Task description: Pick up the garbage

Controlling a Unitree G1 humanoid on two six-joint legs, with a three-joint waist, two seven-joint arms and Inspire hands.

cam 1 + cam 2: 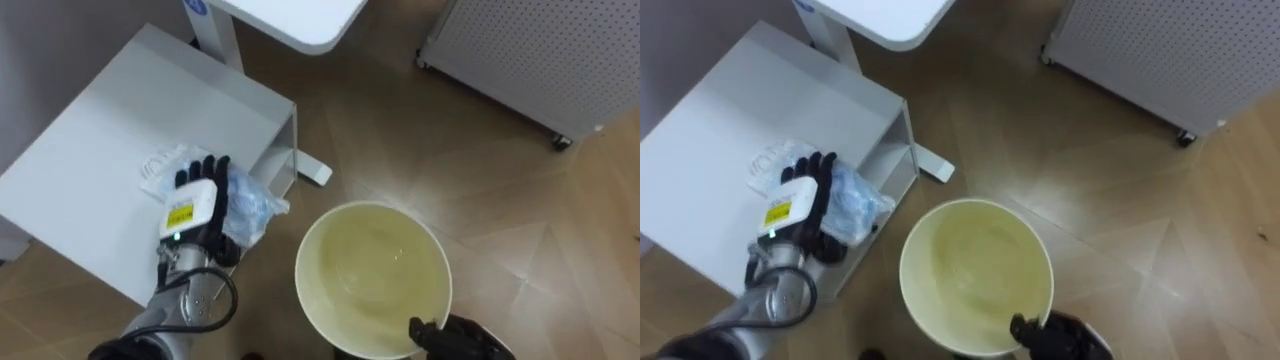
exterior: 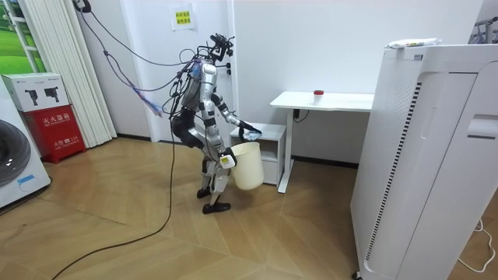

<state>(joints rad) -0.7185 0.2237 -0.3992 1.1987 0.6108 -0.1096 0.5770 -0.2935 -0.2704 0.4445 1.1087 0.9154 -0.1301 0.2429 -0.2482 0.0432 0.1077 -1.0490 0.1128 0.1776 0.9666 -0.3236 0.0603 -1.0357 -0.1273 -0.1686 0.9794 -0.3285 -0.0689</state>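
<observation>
Left hand (image 1: 200, 205) lies over the crumpled bluish clear plastic bag (image 1: 254, 206) on the low white table (image 1: 90, 150); its fingers have not closed. Judged light, soft and slippery: gather its bunched middle. Right hand (image 1: 450, 338) clamps the round cream plastic bucket (image 1: 372, 262) by its rim.

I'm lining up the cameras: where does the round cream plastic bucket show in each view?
Left eye view: round cream plastic bucket bottom, right of centre.
Right eye view: bucket bottom centre.
Room view: bucket centre, at the robot's side.
Shared landmark: the white low table beside it.
</observation>
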